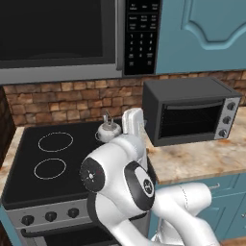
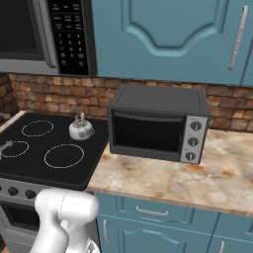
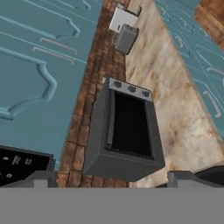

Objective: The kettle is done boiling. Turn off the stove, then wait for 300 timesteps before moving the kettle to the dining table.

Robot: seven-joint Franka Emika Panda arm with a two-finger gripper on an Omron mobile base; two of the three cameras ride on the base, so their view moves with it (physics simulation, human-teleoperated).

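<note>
- The small shiny silver metal kettle [image 2: 80,129], squat with a thin arched handle, stands on the black glass stove [image 2: 29,163] at its back right, near the stove's edge beside the beige marbled worktop [image 2: 197,183].
- Nearest the base, the white arm folds up in front of the stove's grey steel front, its dark-jointed elbow bulking low in the left base view.
- A white link of the arm rises upright just beside the kettle in that view.
- The hand [image 3: 113,178] has its fingers spread wide with nothing between them; the two dark fingertips [image 3: 41,178] frame the black toaster oven [image 3: 124,131], seen rolled sideways.
- That toaster oven sits on the worktop, right of the stove, against the brick wall.
- Teal cabinets and a microwave hang above.
</note>
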